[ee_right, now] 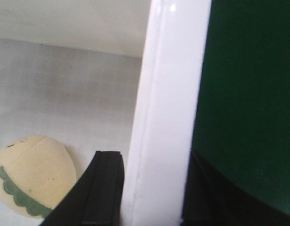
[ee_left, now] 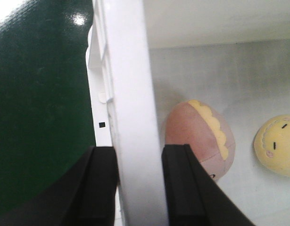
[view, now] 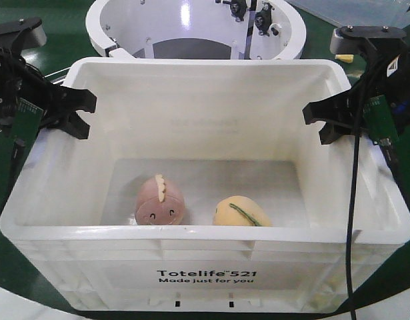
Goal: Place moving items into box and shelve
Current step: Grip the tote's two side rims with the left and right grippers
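A white box (view: 205, 253) is seen on a dark green surface (view: 58, 40), with its printed long wall turned to 6 o'clock in the front view. At 12 o'clock, just behind the box, a round white ring housing (view: 101, 27) is seen. Two toys are held inside the box, on its floor near the 6 o'clock wall. The pink toy (view: 160, 200) is placed at about 7 o'clock, with its smiling face turned to the front and its yellow crest on top. The yellow toy (view: 241, 212), marked with a green line, is placed at about 5 o'clock, beside the pink toy and apart from it. The left gripper (view: 83, 115) is set over the rim of the 9 o'clock wall. In the left wrist view, one black finger is seen outside the wall and one inside it, and both are pressed against the white plastic, so the wall is clamped between narrowly parted jaws. The right gripper (view: 317, 125) is set in the same way over the rim of the 3 o'clock wall. In the right wrist view, its fingers are closed against both faces of that wall, and the yellow toy is seen low at 8 o'clock. Neither toy is touched by a gripper.
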Tool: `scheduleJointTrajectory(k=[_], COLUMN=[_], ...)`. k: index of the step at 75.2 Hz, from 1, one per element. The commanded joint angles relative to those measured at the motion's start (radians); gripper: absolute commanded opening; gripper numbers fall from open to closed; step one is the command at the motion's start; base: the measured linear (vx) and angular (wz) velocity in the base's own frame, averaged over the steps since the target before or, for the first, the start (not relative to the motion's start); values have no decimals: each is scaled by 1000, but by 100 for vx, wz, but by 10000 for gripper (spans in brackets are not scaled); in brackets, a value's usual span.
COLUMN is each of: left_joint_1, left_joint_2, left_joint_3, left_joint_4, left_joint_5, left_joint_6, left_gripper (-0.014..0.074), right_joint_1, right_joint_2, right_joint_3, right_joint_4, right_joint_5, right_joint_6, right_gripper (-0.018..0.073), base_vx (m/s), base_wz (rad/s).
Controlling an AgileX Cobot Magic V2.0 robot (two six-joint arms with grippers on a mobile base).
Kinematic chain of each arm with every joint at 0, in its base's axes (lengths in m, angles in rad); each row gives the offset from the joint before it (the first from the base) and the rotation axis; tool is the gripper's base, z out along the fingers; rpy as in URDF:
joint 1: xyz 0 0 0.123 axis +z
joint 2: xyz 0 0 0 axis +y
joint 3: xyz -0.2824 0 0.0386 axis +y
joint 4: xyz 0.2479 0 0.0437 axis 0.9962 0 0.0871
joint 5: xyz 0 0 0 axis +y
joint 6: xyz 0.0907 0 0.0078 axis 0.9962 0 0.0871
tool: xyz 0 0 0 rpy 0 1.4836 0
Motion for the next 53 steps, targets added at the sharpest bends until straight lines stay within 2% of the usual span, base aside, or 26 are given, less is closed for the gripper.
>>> scheduleJointTrajectory(k=[1,22,53], left_joint_1=[0,0,0], left_joint_2=[-34,-35,-35], left_joint_3=[-36,-102,-264], left_joint_4=[-34,-35,-36], left_joint_5=[-66,-47,71], left_joint_6=[7,7,7], left_gripper=[-8,-7,-6], right_joint_1=[1,1,1], right_joint_2=[-24,-29,-184], right_joint_3=[-30,-30,-33], right_joint_4=[38,58,56], right_joint_5=[-34,-39,-101], right_joint_6=[-11,-11,10], right_gripper=[-11,-7,-6], base_vx=[0,0,0], base_wz=[0,0,0])
